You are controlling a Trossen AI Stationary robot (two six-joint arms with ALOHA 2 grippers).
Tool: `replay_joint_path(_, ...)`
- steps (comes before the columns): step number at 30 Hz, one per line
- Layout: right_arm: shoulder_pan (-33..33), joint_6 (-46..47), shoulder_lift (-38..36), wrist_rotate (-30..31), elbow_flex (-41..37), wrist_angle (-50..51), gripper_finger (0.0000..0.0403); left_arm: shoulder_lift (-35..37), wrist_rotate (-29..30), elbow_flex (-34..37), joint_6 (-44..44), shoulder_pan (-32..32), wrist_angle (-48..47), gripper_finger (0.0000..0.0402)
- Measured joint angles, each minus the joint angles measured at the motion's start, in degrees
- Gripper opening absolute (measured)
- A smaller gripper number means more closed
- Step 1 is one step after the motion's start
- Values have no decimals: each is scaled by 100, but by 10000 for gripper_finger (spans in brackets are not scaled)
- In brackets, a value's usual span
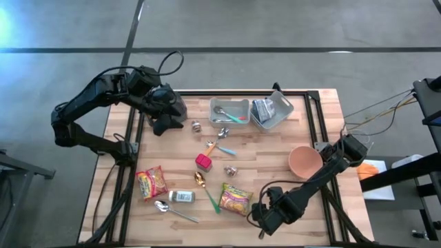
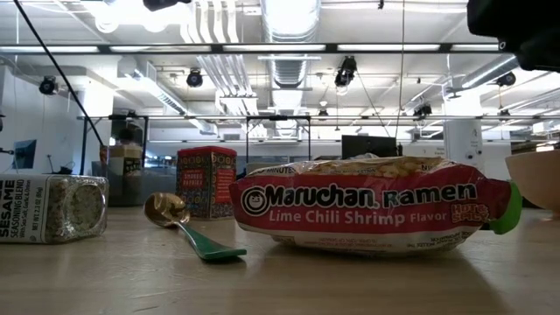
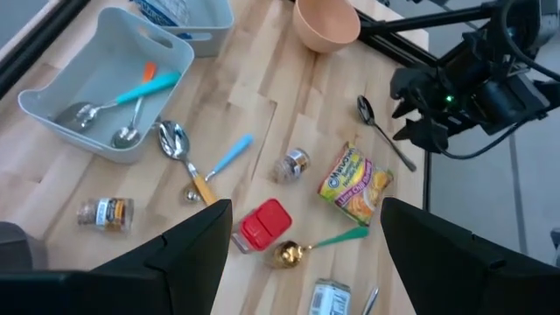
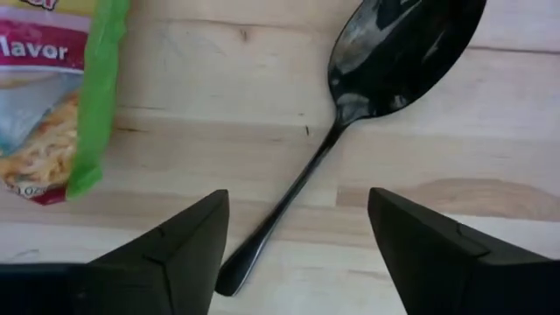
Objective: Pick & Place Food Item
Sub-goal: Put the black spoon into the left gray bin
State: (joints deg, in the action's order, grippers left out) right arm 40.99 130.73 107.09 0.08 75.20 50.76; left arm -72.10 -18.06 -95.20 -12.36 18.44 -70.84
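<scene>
A Maruchan ramen packet [image 1: 236, 198] with green ends lies flat on the wooden table near its front edge; the low view shows it from the side [image 2: 367, 206]. Just to its right a black spoon [image 4: 385, 61] lies on the wood. My right gripper [image 4: 297, 254] stands open over the spoon, pointing down, with one finger on either side of the handle's free end [image 4: 254, 254] and touching nothing. A second ramen packet [image 1: 151, 182] lies at the front left. My left gripper [image 1: 165, 116] hangs open, high over the table's far left.
A grey bin [image 1: 229, 110] with spoons and a second bin [image 1: 272, 110] stand at the back. A pink bowl [image 1: 304, 162] sits at the right. A red box [image 1: 202, 162], a sesame jar [image 1: 182, 196], a gold spoon with a green handle [image 1: 207, 189] and small jars lie mid-table.
</scene>
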Motion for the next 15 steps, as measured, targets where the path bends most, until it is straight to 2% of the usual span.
replay_joint_path(8,0,19,0,3,-189,-86,276,0,-1,0,-9,0,3,296)
replay_joint_path(15,-2,15,0,131,-664,-826,276,0,-3,-2,-116,0,3,296)
